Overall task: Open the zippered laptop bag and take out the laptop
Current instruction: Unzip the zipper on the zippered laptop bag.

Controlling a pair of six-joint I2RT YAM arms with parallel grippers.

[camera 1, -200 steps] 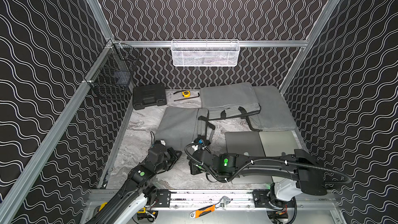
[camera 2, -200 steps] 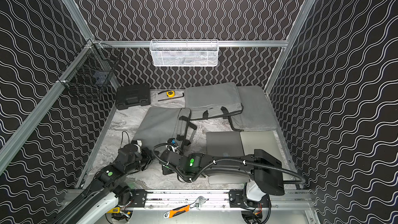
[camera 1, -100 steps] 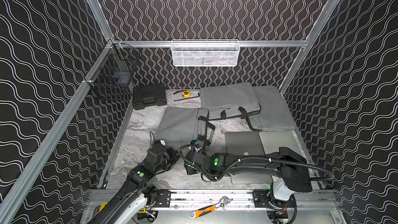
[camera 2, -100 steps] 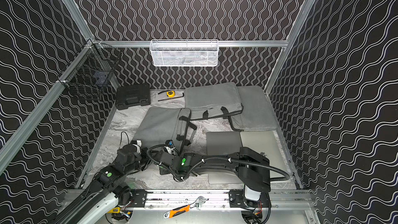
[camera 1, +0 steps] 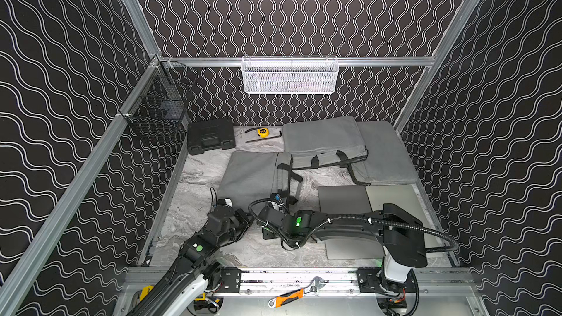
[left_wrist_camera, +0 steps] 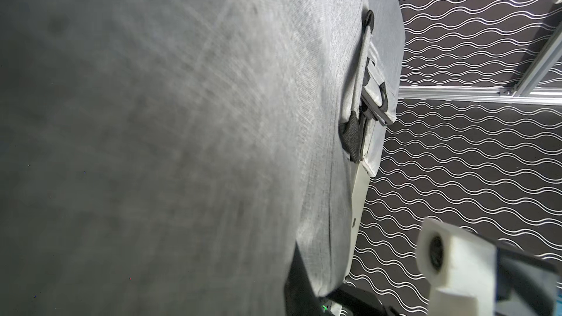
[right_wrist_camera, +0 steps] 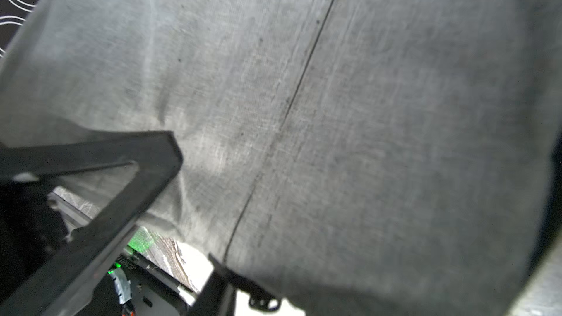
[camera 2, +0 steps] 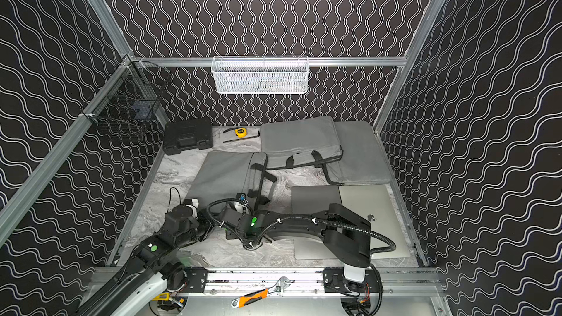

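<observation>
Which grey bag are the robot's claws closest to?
The front-left bag, at the tips of the left arm and right arm. The back-middle bag and back-right bag lie farther off.

Both top views hang high over the front edge, looking down and toward the back across the whole marbled grey tabletop (camera 1: 261, 256), so they share basically the same scene, only shifted sideways. The left wrist cam is pressed right up against the grey fabric laptop bag (left_wrist_camera: 182, 117), and the right wrist one is equally close to it, blurry.
</observation>
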